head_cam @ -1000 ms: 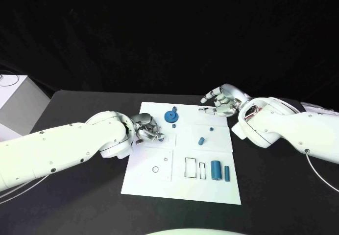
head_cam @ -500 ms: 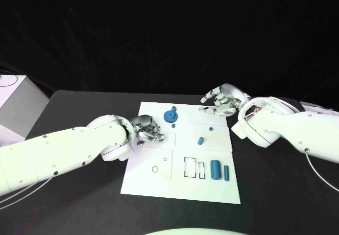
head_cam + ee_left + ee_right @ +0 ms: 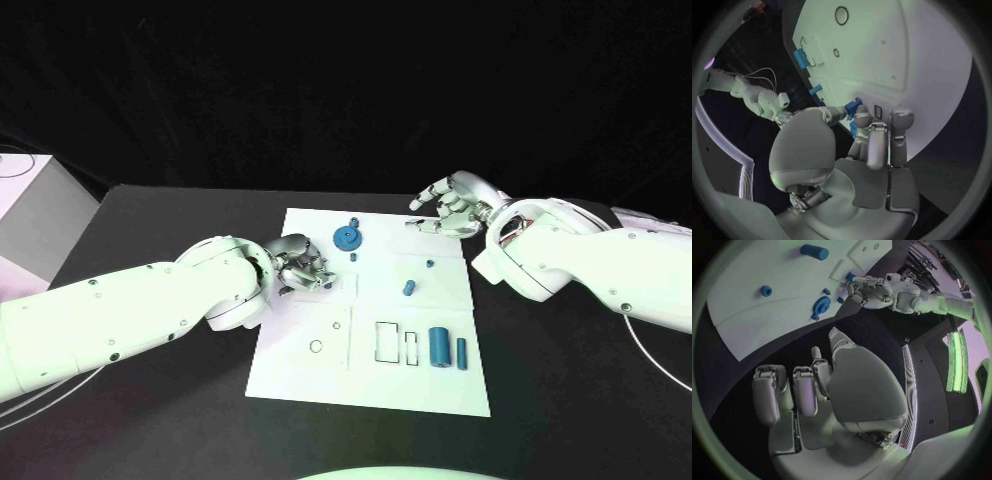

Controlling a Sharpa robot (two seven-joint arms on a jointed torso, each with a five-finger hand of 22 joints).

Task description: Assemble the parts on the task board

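Note:
The white task board (image 3: 325,385) lies in the middle of the black table. On it are a blue gear (image 3: 348,238), a small blue piece (image 3: 353,256), two small pegs (image 3: 430,265) (image 3: 411,288) and two blue cylinders (image 3: 440,350) (image 3: 463,352). My left hand (image 3: 300,265) hovers over the board's left edge. In the left wrist view its thumb and fingers pinch a small blue part (image 3: 853,106). My right hand (image 3: 454,207) hangs above the board's far right corner, fingers loosely bent and apart, holding nothing.
A white box (image 3: 32,215) stands at the table's left edge. The board has outlined rectangular slots (image 3: 389,342) and a ring hole (image 3: 316,346) near its front. A cable (image 3: 656,365) runs along the table on the right.
My left hand has stayed nearly still over the board's left edge. The right hand and the parts on the board have stayed put.

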